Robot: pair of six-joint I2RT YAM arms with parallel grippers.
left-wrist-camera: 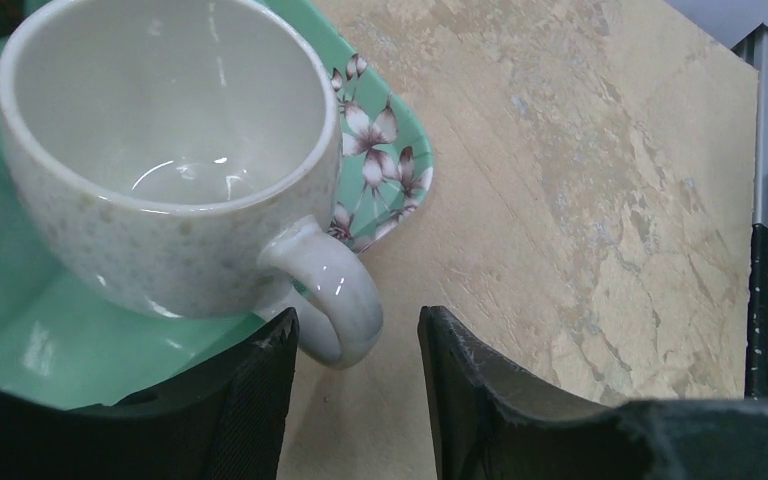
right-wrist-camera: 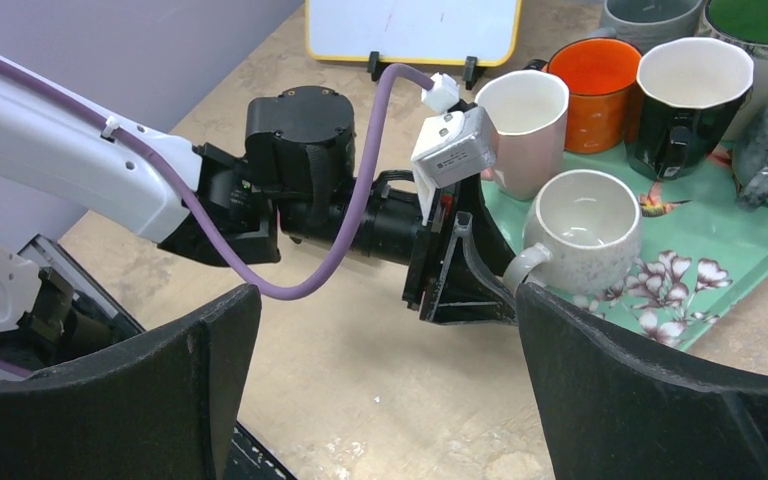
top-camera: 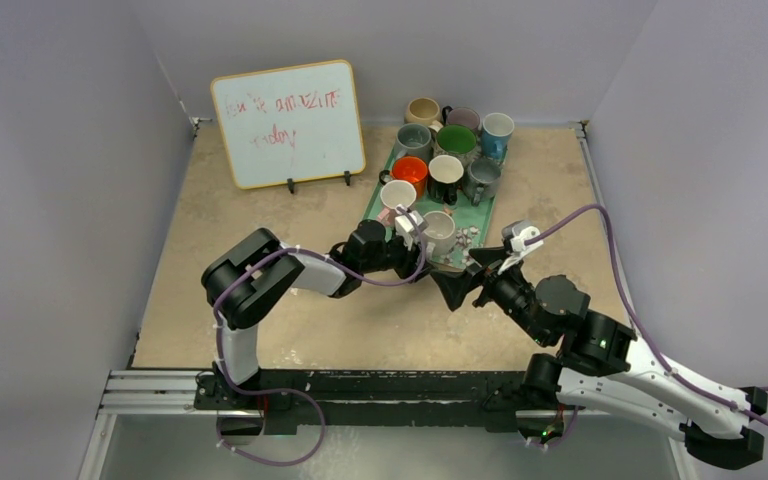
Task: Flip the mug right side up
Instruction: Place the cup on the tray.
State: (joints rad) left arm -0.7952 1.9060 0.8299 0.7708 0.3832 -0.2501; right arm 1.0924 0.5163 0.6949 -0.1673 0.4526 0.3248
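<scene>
Left end effector (left-wrist-camera: 357,320) is low at the near corner of the tray (left-wrist-camera: 20,330), its jaws roughly half open. The mug's handle (left-wrist-camera: 345,290) hangs right at the mouth of the gap, close against the left-hand finger (left-wrist-camera: 250,400), with bare bench (left-wrist-camera: 580,200) showing between it and the other finger (left-wrist-camera: 480,390). So nothing is pinched: the jaws bracket the handle but have no hold on it.

And the mug (left-wrist-camera: 160,230)? It stands upright, mouth to the ceiling. It is speckled cream with a pale, empty inside, and it sits on the tray's green surface beside the flower print at that corner. Its handle pokes out over the tray's edge toward the left arm.

Right end effector (right-wrist-camera: 388,300) now: jaws spread as wide as they go, nothing between them. It hovers over bare bench just off the tray's near edge, facing the left wrist and the mug.

Further back on the tray the other mugs (right-wrist-camera: 595,70) are packed together, all mouths up. A whiteboard (top-camera: 287,122) with red scribble stands at the back left.
</scene>
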